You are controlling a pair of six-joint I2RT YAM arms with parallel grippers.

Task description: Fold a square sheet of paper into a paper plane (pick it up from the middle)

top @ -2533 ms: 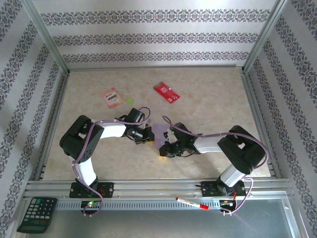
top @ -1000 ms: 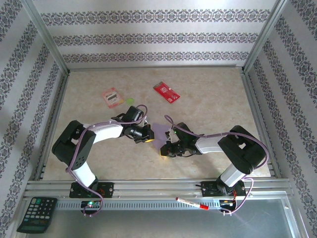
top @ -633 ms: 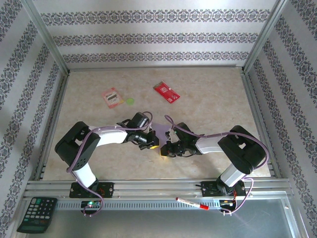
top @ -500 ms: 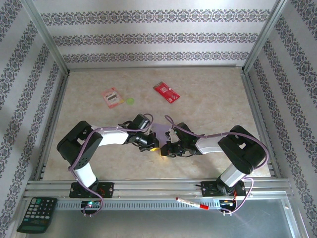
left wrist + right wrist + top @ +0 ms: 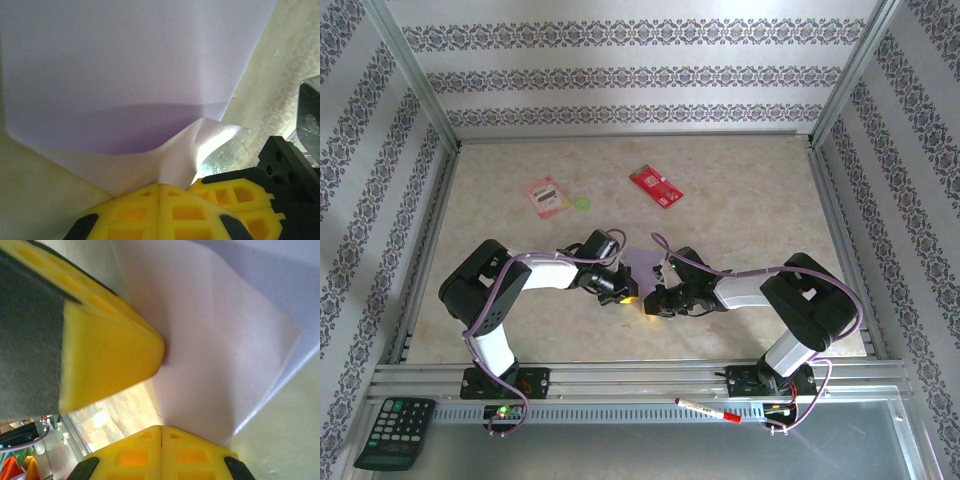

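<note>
The square sheet of paper (image 5: pixel 642 264), pale lilac and partly folded, lies on the table between the two arms. My left gripper (image 5: pixel 628 294) is shut, and its yellow tips (image 5: pixel 160 186) touch the near edge of the sheet (image 5: pixel 125 75), where a corner curls up. Just to its right, my right gripper (image 5: pixel 651 303) is also shut, its tips (image 5: pixel 161 429) against the sheet (image 5: pixel 225 340). In the right wrist view the left gripper's finger (image 5: pixel 110 355) presses on the paper. The frames seem to show paper pinched between each pair of jaws.
A red card (image 5: pixel 656 186) and a pink-red packet (image 5: pixel 547 196) lie further back, with a small green disc (image 5: pixel 584 203) between them. A calculator (image 5: pixel 395 432) and a red marker (image 5: pixel 707 410) sit on the front ledge. Patterned walls enclose the table.
My left gripper has moved slightly right and toward the near side, to the sheet's near edge beside the right gripper. The right arm has stayed almost still.
</note>
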